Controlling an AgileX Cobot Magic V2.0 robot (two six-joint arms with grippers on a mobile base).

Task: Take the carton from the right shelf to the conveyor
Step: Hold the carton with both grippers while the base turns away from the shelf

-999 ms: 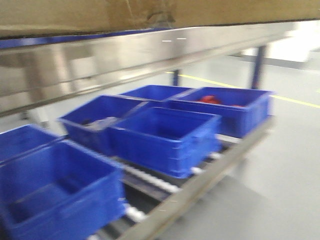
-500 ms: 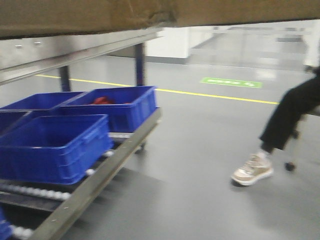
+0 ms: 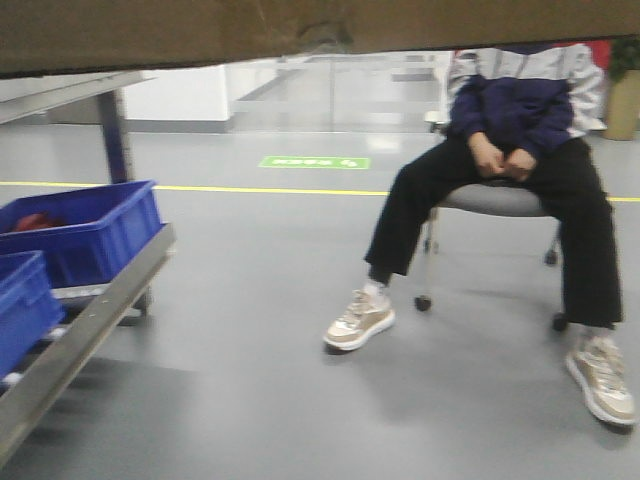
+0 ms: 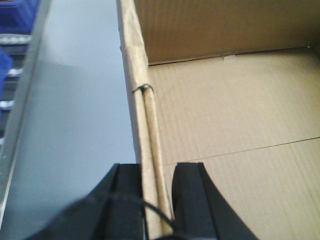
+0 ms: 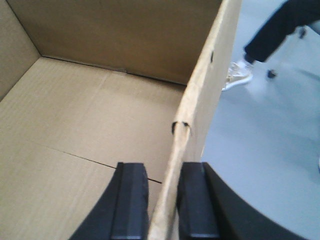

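Left gripper (image 4: 157, 200) was closed on the left wall of the carton (image 4: 225, 115), one black finger inside the box and one outside, with the doubled cardboard edge pinched between them. Right gripper (image 5: 162, 200) was clamped in the same way on the opposite wall, its jaws straddling the folded flap. Both wrist views showed the carton open at the top, with a bare corrugated bottom crossed by a single seam.

In the front view the carton's brown lower edge spanned the whole top of the frame, above the floor (image 3: 260, 340) and apart from the left shelf (image 3: 90, 320), which lay at the left margin. The shelf's lower metal rail ran diagonally toward the camera and carried blue plastic bins (image 3: 85, 230). The farther bin held something red, too blurred to identify.

The floor was smooth grey with a faint sheen, crossed by a thin yellow line (image 3: 270, 190), with a green rectangular marking (image 3: 314, 162) beyond it. To the right, a person (image 3: 520, 110) in dark trousers and pale sneakers sat on a wheeled chair (image 3: 490, 200), hands clasped. White walls and glazed panels closed the background.
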